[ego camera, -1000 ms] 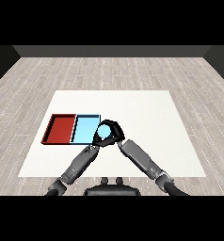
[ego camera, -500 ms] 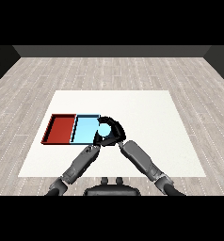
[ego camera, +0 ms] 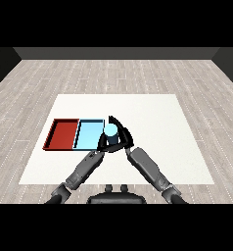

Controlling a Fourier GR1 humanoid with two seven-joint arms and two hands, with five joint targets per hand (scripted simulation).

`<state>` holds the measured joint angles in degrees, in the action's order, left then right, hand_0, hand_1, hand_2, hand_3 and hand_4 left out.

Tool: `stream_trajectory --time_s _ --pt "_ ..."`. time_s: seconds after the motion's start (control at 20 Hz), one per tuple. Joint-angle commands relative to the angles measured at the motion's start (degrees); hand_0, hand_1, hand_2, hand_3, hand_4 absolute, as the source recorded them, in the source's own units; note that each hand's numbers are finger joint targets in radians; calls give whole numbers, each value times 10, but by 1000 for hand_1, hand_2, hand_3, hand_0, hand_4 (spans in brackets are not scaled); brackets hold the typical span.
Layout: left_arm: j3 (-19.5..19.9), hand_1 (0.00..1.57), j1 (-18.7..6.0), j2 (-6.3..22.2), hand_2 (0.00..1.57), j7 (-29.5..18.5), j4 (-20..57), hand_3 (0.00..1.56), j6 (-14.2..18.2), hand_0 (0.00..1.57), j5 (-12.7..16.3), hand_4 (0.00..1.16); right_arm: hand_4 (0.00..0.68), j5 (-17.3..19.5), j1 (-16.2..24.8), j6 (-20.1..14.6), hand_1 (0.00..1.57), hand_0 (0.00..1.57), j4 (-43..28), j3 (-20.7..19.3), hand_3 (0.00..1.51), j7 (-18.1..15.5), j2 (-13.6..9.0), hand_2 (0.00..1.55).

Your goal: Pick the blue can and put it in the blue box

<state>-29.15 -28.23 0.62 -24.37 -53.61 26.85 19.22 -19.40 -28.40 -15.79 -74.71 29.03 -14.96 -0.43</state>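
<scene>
Rt hand [ego camera: 122,138] was opening and letting go of the blue can [ego camera: 111,131], left hand right by it, can upright. Vs 1 s back: hand + can had stayed at about the same spot by the blue tray [ego camera: 87,135]; can's now right at the tray's right edge, maybe overlapping the rim, can't tell if it's lifted or touching. Not inside yet. My read: transport leg nearly done, what's left is the rt hand coming clear, the left hand taking the can past the rim, then lower + release.

Left hand [ego camera: 103,143] was at the can, on its near-left side, by the tray's right near corner. Can't tell if its fingers were apart or together, mostly hidden behind the rt hand/can.

Materials: can = small cylinder, pale blue flat top, darker blue side, smooth. Blue tray = shallow rectangle, light blue floor, thin darker rim. Red tray [ego camera: 63,134] same shape, touching the blue one's left side, nothing in it. Both near the table's [ego camera: 162,122] left edge. Table flat, matte white.
</scene>
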Motion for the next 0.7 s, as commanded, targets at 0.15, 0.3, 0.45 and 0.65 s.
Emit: stream_trajectory --time_s 0.15,0.3,0.45,0.65 --pt "46 1571 -13 15 1571 27 2 1508 -20 1571 -27 1133 0 10 68 42 0 0 -80 -24 0 24 -24 0" --pt "67 1571 -19 3 1571 -3 35 1500 -33 1571 -43 1131 0 13 48 35 0 0 -115 -58 0 68 -19 0" --pt "72 1571 7 -5 1571 -48 59 1502 -41 1571 -51 1126 0 -4 114 76 0 0 -140 -85 0 14 -52 0" --pt "43 1571 29 12 1571 12 -4 1493 1 1571 -77 1126 0 13 139 55 0 0 -203 -103 0 35 -54 0"
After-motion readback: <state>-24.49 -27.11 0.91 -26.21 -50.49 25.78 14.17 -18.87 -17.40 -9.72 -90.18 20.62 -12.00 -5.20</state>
